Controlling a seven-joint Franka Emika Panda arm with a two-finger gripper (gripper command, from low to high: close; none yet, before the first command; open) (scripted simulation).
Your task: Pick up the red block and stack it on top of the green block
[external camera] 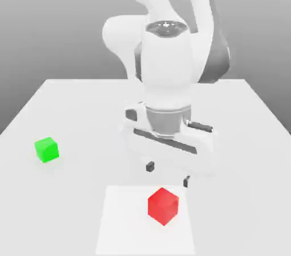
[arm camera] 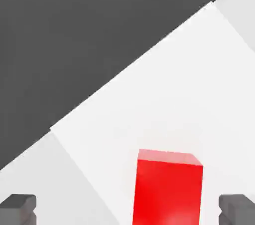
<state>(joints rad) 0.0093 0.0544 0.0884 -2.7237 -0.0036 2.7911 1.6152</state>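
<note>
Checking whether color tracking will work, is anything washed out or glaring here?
Exterior view: white square sheet nearly blends into pale table; glossy red cube stands out. Hand view: soft bright patch low on the cube's red face.

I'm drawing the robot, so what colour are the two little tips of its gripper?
Dark grey, nearly black: the fingertips show best in the hand view.

So the red block point(arm camera: 168, 194) runs off the edge of the hand view, can't see all of it. Arm's point(external camera: 167, 50) upper end is chopped off by the exterior view's top edge, and the surface point(external camera: 238, 215) gets cut off too.
</note>
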